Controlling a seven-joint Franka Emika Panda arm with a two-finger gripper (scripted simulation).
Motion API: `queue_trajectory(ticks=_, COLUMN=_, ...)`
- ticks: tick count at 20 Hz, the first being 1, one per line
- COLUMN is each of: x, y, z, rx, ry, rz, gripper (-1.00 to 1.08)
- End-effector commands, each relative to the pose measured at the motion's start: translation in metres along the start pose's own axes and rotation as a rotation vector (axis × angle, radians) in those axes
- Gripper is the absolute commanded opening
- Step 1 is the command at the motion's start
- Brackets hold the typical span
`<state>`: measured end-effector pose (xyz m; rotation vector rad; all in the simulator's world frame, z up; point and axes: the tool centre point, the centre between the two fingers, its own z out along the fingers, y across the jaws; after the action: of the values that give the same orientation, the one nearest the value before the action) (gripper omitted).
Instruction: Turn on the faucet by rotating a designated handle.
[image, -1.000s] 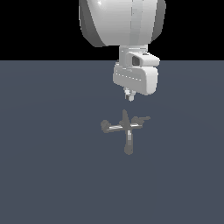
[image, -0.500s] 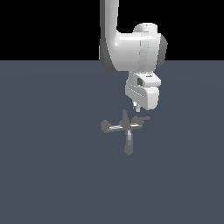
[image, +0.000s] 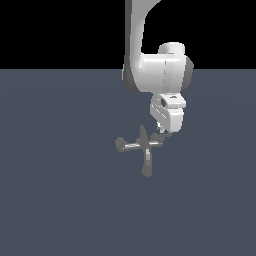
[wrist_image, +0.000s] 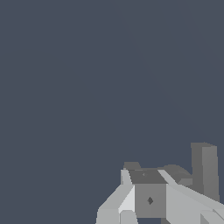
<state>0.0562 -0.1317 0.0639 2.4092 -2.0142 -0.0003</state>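
Now white blocky fingers (image: 162, 133) by grey cross-shaped faucet (image: 142, 145) handle (image: 158, 140).

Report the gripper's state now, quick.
Gripper: down at the faucet, at the crossbar end on the exterior view's right; open or closed cannot be told, and no grasp is visible.

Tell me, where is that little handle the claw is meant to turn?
In the exterior view, the handle is at the faucet's crossbar end toward the exterior view's right, right under the tip of the claw.
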Motion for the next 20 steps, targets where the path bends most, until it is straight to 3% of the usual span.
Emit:
queue_trajectory(ticks=1, x=0.003, y=-0.002, z=0.003, rx=0.001, ry=0.0, rz=0.011, gripper=-1.0)
queue_trajectory(ticks=7, x=0.003, y=-0.002, z=0.003, rx=0.001, ry=0.0, rz=0.013, gripper=-1.0)
queue_trajectory(ticks=14, x=0.024, y=0.025, z=0.003, rx=0.001, ry=-0.001, rz=0.013, gripper=-1.0)
queue_trajectory(ticks=20, x=0.019, y=0.033, z=0.003, rx=0.003, ry=-0.001, rz=0.011, gripper=-1.0)
